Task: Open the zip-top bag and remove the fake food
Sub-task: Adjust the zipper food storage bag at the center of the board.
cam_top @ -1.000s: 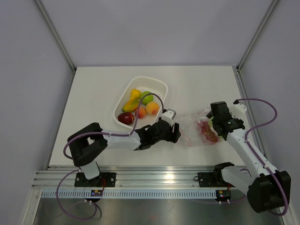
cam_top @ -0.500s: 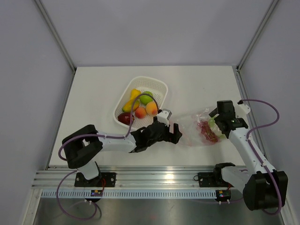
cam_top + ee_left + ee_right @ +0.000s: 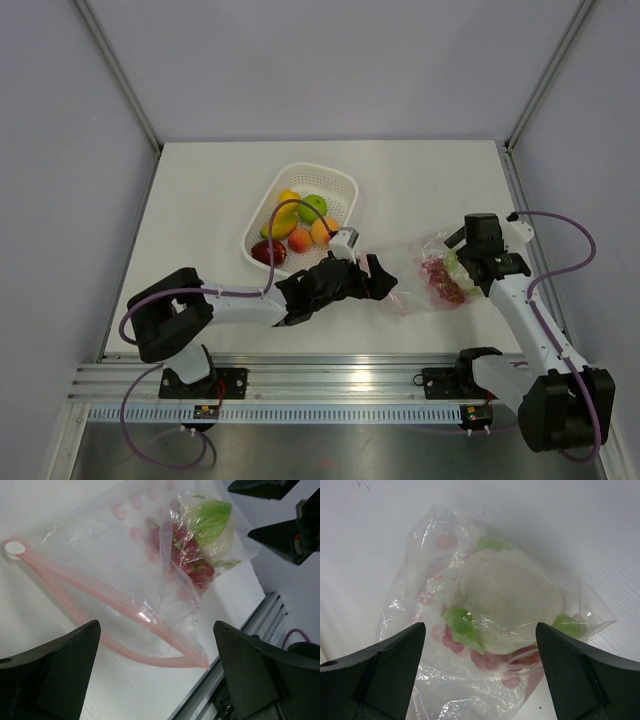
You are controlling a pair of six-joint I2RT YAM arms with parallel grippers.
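White table [image 3: 200,200], zip-top bag [image 3: 408,272] w/ fake food [image 3: 441,279] inside, left jaws & right jaws wide apart

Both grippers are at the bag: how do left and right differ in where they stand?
The left gripper is at the zip-top bag's mouth end, by the pink zip strip. The right gripper hangs over the opposite end, above the pale leafy piece and dark red piece. The left gripper's view frames the strip between its fingers, while the right gripper's frames only food under plastic. Both stand open, holding nothing.
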